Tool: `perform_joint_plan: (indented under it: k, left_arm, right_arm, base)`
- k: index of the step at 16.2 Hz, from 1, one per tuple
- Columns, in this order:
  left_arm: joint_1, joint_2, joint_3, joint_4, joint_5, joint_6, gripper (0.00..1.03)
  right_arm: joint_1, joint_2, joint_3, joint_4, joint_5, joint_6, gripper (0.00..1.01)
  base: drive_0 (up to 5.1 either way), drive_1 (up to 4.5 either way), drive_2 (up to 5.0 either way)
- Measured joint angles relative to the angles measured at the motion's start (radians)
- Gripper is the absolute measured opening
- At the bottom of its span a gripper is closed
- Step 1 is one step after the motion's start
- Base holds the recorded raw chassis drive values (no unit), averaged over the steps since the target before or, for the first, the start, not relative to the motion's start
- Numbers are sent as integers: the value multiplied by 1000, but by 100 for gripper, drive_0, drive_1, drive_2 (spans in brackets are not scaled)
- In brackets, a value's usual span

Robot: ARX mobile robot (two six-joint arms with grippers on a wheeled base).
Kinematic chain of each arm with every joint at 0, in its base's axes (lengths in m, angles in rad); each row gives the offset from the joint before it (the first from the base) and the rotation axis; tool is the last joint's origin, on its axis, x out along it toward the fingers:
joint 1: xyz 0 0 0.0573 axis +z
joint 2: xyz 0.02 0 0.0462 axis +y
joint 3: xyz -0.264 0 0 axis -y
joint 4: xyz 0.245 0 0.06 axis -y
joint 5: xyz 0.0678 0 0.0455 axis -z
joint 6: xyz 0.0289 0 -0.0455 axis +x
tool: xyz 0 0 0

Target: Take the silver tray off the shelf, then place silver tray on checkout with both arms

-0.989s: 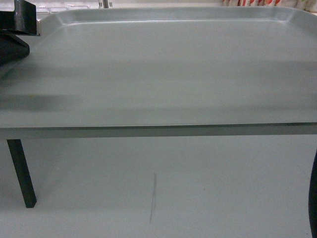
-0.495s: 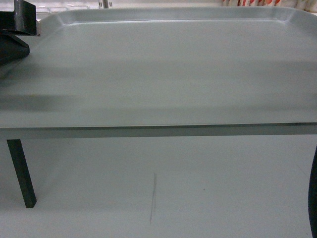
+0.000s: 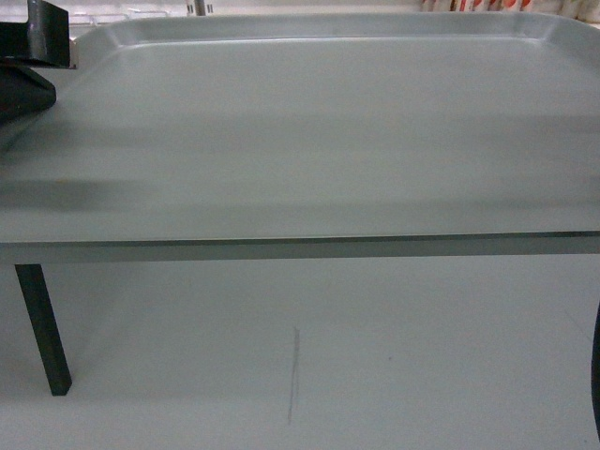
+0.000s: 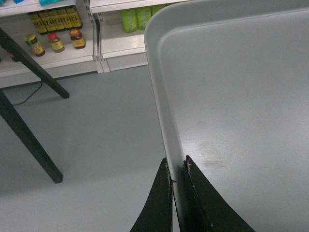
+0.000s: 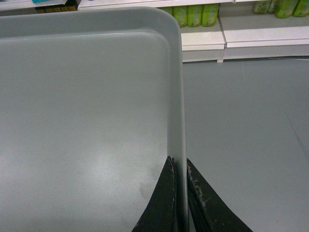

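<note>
Silver tray (image 3: 309, 131) held level above grey floor (image 4: 96, 125), left gripper (image 4: 177, 169) and right gripper (image 5: 180, 166) each pinched closed on opposite side rims.

The left gripper (image 4: 176, 169) is pinching the silver tray (image 4: 241, 96) at its left rim, one dark finger (image 4: 157, 203) lying outside the raised edge and the other inside on the base, the jaws standing close together with only the rim between them. In the head view, part of the left arm (image 3: 28, 66) is showing as a dark mass at the tray's far left corner. The right gripper (image 5: 181, 166) is clamping the tray's right rim the same way, one finger (image 5: 161, 203) inside, one outside. A dark sliver at the head view's lower right edge cannot be identified.
</note>
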Motion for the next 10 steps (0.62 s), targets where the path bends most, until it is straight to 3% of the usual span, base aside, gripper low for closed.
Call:
perform_joint_plan:
  k: [10]
  left_arm:
    - [3, 1, 0, -2, 0, 1, 4]
  right_arm:
    - [0, 0, 0, 0, -1, 0, 3]
  base:
    - [-484, 262, 262]
